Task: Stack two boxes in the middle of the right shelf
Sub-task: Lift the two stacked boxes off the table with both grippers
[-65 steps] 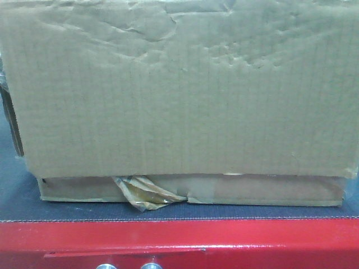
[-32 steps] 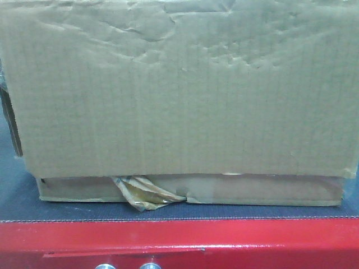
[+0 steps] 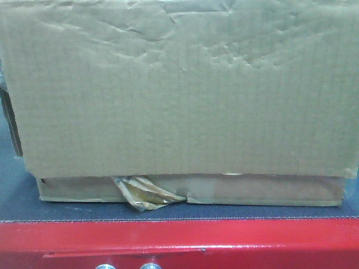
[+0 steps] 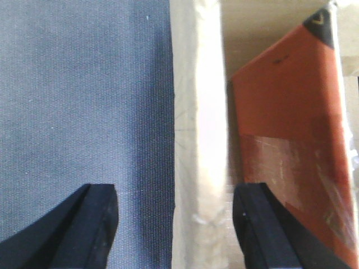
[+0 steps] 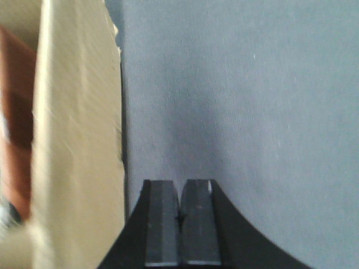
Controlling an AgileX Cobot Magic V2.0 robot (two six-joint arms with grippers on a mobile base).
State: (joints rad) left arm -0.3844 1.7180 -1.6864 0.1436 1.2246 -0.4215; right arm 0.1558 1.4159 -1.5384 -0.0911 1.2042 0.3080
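Trouble ahead: big box (image 3: 179, 89) sits on flat box (image 3: 252, 190) on the red-edged mat (image 3: 168, 212). Left gripper (image 4: 176, 193) is spread astride its wall (image 4: 199, 112), right gripper (image 5: 179, 188) pinched together, empty. A one-sided lift could topple both.

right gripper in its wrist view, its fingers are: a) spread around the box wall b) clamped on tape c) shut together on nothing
C: the fingers of the right gripper meet with nothing between them, over the grey mat beside the box.
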